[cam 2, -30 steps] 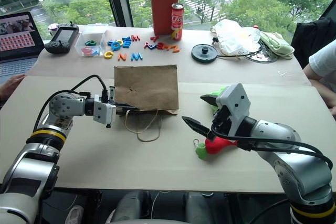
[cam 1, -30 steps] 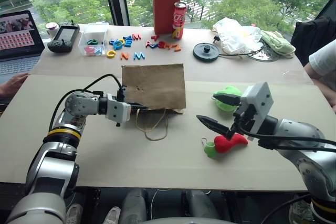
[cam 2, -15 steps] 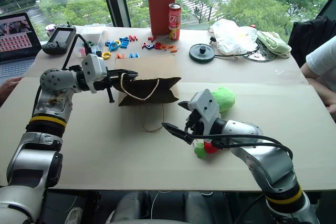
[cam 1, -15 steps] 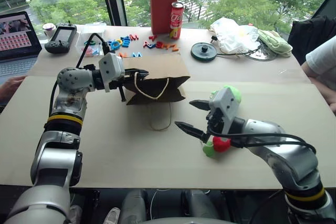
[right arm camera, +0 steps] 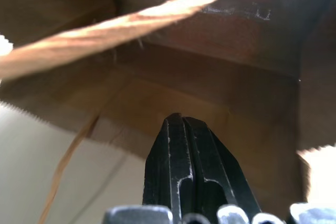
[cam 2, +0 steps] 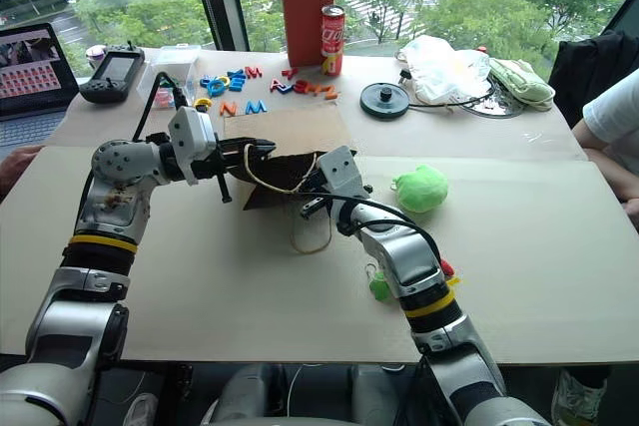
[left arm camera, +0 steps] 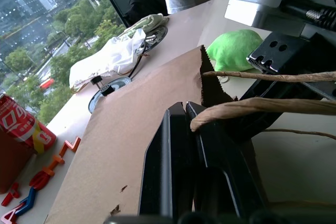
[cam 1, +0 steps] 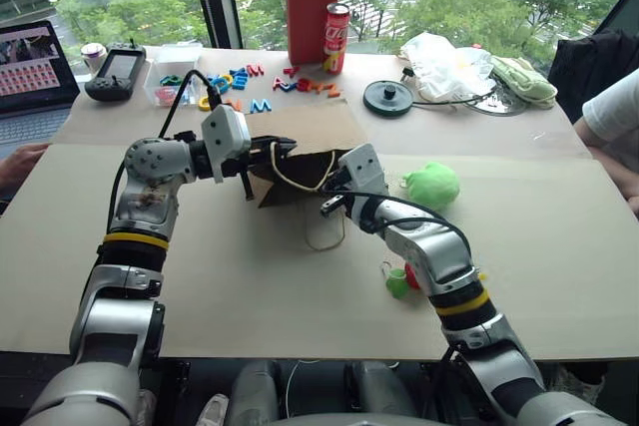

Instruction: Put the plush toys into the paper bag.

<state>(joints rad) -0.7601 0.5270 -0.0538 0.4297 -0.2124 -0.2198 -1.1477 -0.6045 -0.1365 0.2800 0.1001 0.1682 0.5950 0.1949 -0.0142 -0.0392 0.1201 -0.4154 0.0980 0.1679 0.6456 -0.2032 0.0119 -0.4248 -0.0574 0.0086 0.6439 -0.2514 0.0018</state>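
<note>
Neither toy is in the bag (cam 1: pixel 305 147) yet, so both placements are left for you. The bag lies mid-table with its mouth lifted toward you. The left gripper (cam 1: pixel 283 151) has its jaws clamped on the rope handle at the upper edge of the mouth, and holds that edge off the table. The right gripper (right arm camera: pixel 184 145) sits at the mouth with its jaws pressed together on nothing, tips pointing into the brown interior; judged, it is there to spread the opening, not to carry anything.

Green toy (cam 1: pixel 431 185): on the table, to the right of the bag, just past the right arm, apart from it. Chili toy (cam 1: pixel 403 278): nearer you, partly hidden under the right forearm; its green cap and key ring show.

Remaining, as judged: finish opening the bag, then pick up and drop in each toy, right arm most likely.
</note>
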